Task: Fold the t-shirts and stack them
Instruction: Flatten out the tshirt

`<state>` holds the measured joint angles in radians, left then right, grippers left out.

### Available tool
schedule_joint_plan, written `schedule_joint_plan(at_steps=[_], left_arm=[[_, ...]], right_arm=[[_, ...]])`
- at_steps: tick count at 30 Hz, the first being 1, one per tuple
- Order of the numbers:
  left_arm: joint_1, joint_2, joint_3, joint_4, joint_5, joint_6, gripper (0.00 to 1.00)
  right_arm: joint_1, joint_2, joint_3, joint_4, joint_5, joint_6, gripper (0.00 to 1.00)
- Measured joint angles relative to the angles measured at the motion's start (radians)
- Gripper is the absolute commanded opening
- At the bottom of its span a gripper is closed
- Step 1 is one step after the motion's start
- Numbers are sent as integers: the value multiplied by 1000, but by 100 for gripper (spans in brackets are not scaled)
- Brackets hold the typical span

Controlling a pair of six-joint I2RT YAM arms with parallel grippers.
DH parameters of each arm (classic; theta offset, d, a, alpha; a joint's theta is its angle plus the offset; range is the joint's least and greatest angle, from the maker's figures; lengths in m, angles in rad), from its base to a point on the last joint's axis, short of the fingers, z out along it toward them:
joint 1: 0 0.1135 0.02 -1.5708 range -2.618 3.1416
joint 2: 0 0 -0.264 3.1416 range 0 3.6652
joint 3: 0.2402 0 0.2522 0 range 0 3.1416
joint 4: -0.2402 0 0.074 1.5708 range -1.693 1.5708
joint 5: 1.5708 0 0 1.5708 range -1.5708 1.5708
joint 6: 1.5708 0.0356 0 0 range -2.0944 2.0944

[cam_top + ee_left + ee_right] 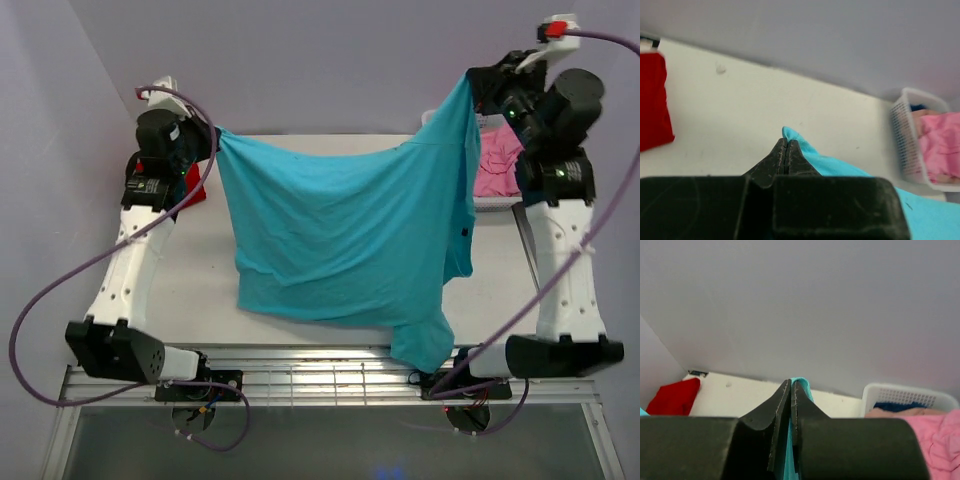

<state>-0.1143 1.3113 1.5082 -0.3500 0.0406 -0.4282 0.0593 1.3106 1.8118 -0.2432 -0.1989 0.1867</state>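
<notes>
**A:** Jaws of the left gripper (786,142), how do they stand?

**B:** Pressed together. A small teal fold sticks out just past the tips, so they are pinching an edge of the teal t-shirt (340,230).

**A:** And the right gripper (791,382)?

**B:** The same. The jaws are closed on teal cloth, which shows above the tips and runs down between the fingers.

**A:** So the shirt is up in the air?

**B:** Yes, it is stretched between the two grippers over the table (200,290). The right end is held higher than the left, so the top edge sags and slopes down towards the left. The body hangs as a wide sheet. One lower part droops past the table's near edge, beside the right arm's base. I cannot tell whether the cloth touches the tabletop.

**A:** What lies around it?

**B:** A red t-shirt (652,100) lies folded on the table at the far left, near the left arm and apart from the teal one. At the far right stands a white slotted basket (902,135) holding crumpled pink t-shirts (940,145), with something dark blue (895,406) behind them. A pale lilac wall backs the table.
</notes>
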Motion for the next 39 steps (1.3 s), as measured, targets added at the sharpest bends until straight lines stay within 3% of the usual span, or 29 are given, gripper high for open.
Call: schedule_joint_plan(at_steps=[6, 11, 12, 14, 15, 16, 17, 19, 20, 22, 27, 29, 30, 31, 32, 33, 34, 35, 39], left_arm=[[5, 319, -77, 33, -79, -6, 0], [8, 536, -107, 143, -137, -14, 2], [8, 561, -114, 162, -151, -13, 8], [8, 595, -122, 198, -178, 3, 46], [8, 603, -121, 211, -190, 11, 63], [8, 610, -111, 217, -203, 17, 74], [8, 616, -94, 222, -213, 26, 78], [8, 623, -56, 233, -238, 31, 86], [8, 623, -39, 242, -249, 39, 98], [8, 623, -4, 258, -270, 59, 98], [3, 609, 49, 267, -280, 81, 95], [-7, 587, 48, 254, -264, 76, 81], [-16, 571, 43, 249, -249, 69, 62], [-30, 550, 32, 245, -237, 57, 55], [-48, 528, 16, 244, -226, 50, 47], [-71, 504, 0, 243, -212, 44, 21], [-100, 485, -14, 241, -200, 32, 4], [-132, 470, -25, 243, -187, 29, 0], [-264, 472, -49, 258, -112, 20, 0]], right_arm=[[0, 418, -10, 63, -37, 12, 8], [0, 814, 131, 33, -46, 13, 8], [0, 865, 160, 29, -42, 13, 8], [0, 945, 210, 1, -26, 8, 20], [1, 964, 222, -13, -13, 5, 42], [1, 970, 224, -24, 0, -1, 51], [2, 970, 223, -36, 18, -11, 61], [8, 951, 218, -38, 69, -42, 62], [9, 933, 207, -33, 91, -58, 62], [13, 884, 166, -23, 124, -77, 62], [32, 718, 64, -6, 167, -114, 60], [48, 649, 24, 5, 172, -118, 59], [61, 617, 5, 8, 175, -119, 55], [75, 584, -20, 11, 185, -120, 52], [94, 552, -47, 9, 200, -120, 39], [118, 518, -87, 11, 221, -119, 26], [137, 494, -121, 13, 233, -121, 10], [161, 467, -164, 7, 248, -116, 8], [251, 425, -319, -22, 278, -75, 8]])
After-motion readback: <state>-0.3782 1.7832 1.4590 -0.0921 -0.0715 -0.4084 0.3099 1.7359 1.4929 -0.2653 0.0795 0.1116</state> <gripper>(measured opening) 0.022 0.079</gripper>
